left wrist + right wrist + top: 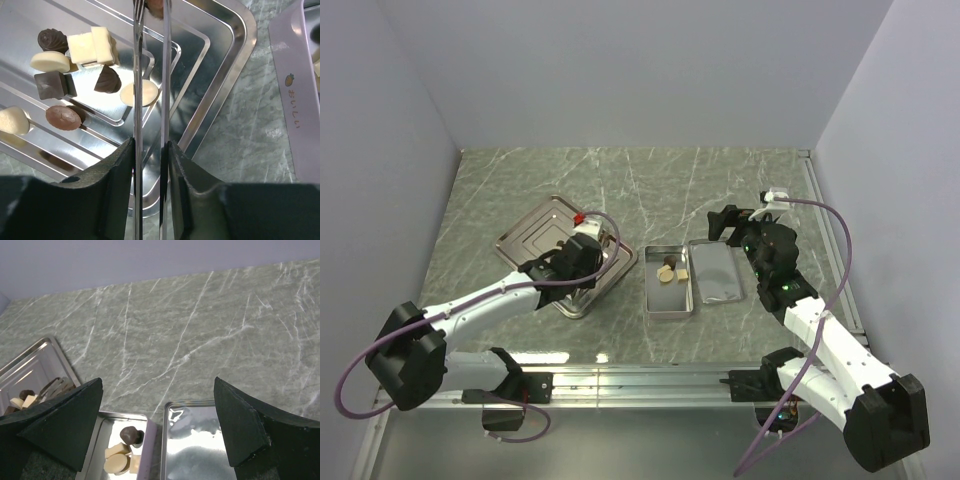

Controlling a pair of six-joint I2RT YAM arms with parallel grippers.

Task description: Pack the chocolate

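Observation:
Several chocolates lie on the ridged steel tray (215,65): dark ones (52,39) and cream ones (92,46). My left gripper (150,145) is shut on thin steel tweezers (138,75) that reach out over the tray. A brown lump (156,5) sits between their tips, cut off by the top edge of the frame. The open silver tin (670,285) holds a dark chocolate (131,435) and a few cream ones (117,460). My right gripper (157,385) is open and empty above the tin and its lid (200,455).
The tray (535,235) stands left of the tin on the marble table, and the upturned lid (715,272) lies right of it. The tin's lilac rim (292,90) shows at the right of the left wrist view. Walls close in the table on three sides.

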